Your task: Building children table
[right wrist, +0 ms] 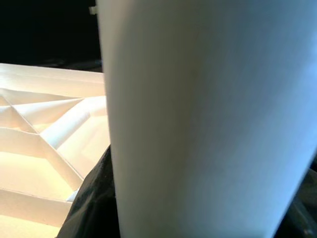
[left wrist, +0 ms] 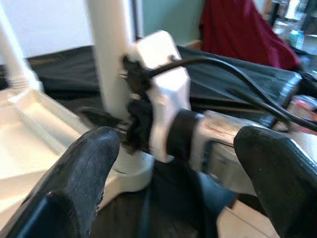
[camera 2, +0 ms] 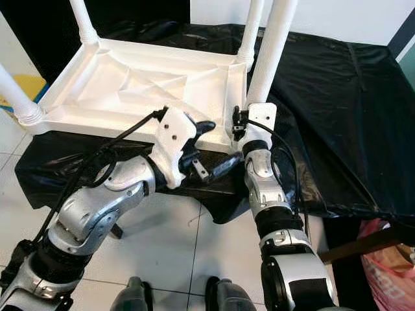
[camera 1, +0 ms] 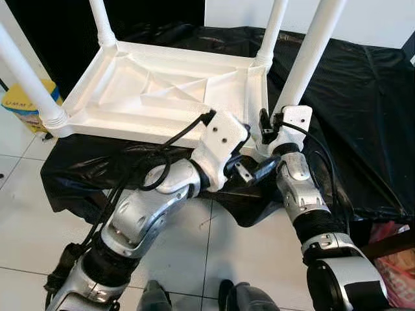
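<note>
A white plastic children's table (camera 1: 155,84) lies upside down on a black-covered surface, its legs pointing up. My right gripper (camera 1: 267,126) is shut on the near right leg (camera 1: 311,52) close to its base at the table's corner. In the right wrist view that leg (right wrist: 198,124) stands right in front of the lens. My left gripper (camera 2: 215,146) is open at the table's front edge, its fingers (left wrist: 84,173) spread wide and pointing toward the right wrist (left wrist: 163,109). Nothing is between them. Three other legs (camera 1: 104,23) stand at the remaining corners.
A black sheet (camera 1: 350,97) drapes the low surface and hangs over its edges. To the left, a yellow box (camera 1: 26,103) rests on the white tile floor (camera 1: 227,246). A pink bag (camera 1: 395,253) lies at the right. My feet show at the bottom edge.
</note>
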You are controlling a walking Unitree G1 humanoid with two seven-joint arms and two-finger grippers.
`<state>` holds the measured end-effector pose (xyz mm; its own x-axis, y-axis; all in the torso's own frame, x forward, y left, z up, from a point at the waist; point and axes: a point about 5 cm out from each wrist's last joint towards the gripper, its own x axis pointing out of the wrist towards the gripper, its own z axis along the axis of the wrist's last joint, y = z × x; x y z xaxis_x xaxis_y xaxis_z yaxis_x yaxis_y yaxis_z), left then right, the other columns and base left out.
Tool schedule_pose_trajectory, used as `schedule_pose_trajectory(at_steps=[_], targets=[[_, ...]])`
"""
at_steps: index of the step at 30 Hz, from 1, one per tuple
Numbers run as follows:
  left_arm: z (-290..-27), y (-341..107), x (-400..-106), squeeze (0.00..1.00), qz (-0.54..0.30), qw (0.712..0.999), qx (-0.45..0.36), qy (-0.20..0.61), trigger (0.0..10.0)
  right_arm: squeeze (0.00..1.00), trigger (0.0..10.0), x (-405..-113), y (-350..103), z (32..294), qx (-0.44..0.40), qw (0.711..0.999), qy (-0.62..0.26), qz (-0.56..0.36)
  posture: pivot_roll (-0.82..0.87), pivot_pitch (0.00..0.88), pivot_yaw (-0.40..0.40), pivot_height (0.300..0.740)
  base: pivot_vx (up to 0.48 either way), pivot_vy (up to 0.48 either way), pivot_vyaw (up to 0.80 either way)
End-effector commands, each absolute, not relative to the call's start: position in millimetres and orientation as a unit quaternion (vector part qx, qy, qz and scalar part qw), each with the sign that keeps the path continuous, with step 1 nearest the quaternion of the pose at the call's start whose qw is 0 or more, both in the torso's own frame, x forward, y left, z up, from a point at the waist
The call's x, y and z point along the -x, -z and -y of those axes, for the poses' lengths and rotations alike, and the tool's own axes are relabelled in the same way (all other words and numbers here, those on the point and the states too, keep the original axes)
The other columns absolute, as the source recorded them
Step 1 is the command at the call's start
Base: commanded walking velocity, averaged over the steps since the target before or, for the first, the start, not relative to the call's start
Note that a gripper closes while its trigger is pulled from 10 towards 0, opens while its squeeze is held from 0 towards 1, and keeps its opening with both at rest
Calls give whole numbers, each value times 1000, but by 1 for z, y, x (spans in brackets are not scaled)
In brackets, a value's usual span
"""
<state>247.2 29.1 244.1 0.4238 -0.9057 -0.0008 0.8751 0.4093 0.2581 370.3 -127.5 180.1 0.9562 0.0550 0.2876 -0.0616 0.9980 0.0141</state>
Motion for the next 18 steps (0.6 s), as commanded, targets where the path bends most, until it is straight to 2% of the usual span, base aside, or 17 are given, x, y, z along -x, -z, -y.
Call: schedule_pose_trajectory(at_steps=[1, 7, 18], targets=[[-26, -242, -240, 0, 63, 830, -107, 545, 10000, 0, 10000, -365, -144, 128, -6, 997, -36, 71, 197, 290, -64, 740, 0, 0, 0], [-30, -241, -235, 0, 49, 828, -111, 548, 10000, 0, 10000, -354, -131, 118, 35, 989, -102, 98, 209, 307, -63, 740, 0, 0, 0], [-33, -242, -233, 0, 39, 830, -110, 545, 10000, 0, 10000, -348, -118, 117, 43, 987, -123, 89, 219, 319, -54, 740, 0, 0, 0]])
